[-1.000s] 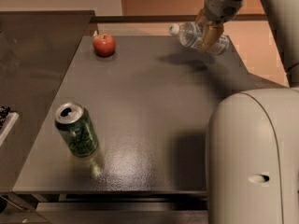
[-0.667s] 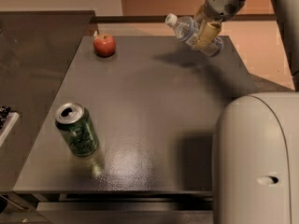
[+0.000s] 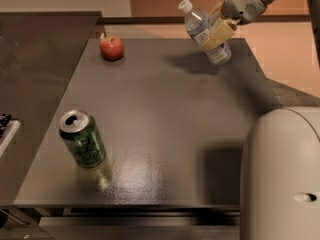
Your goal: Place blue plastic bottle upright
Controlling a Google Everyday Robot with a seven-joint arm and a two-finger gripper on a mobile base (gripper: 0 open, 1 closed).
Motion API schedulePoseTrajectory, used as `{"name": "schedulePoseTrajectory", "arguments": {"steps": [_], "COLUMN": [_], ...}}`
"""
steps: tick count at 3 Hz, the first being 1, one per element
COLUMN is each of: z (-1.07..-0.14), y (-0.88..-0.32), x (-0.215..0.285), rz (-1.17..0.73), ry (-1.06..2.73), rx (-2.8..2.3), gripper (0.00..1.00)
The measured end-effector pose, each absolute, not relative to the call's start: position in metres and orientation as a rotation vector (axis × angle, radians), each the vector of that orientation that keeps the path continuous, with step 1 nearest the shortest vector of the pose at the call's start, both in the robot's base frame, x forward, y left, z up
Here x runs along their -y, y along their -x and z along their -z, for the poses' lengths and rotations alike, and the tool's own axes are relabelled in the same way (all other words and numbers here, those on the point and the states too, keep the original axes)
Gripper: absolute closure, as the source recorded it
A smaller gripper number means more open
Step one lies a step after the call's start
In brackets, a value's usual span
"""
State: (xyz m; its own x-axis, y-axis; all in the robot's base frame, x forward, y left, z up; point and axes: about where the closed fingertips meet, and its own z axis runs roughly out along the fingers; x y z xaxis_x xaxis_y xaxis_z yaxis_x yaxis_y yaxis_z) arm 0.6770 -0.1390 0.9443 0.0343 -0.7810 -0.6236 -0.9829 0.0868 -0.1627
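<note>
The blue plastic bottle is clear and bluish with a white cap and a pale label. It is held in the air over the far right part of the dark table, tilted with its cap up and to the left. My gripper is shut on the bottle's middle, reaching in from the upper right. The bottle's lower end hangs just above the tabletop.
A green soda can stands upright at the front left of the table. A red apple sits at the far left corner. The robot's white body fills the lower right. A darker counter lies to the left.
The gripper has lifted the bottle and turned it from lying nearly flat toward upright, cap rising up and left.
</note>
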Motion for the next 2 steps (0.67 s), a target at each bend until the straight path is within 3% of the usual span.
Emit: {"name": "schedulePoseTrajectory", "arguments": {"steps": [2], "z": [-0.9491], "y": [-0.6632], "x": [0.1413], "rz": [-0.653], "ry": [1.568], "rx": [-1.772], "gripper": [1.00]}}
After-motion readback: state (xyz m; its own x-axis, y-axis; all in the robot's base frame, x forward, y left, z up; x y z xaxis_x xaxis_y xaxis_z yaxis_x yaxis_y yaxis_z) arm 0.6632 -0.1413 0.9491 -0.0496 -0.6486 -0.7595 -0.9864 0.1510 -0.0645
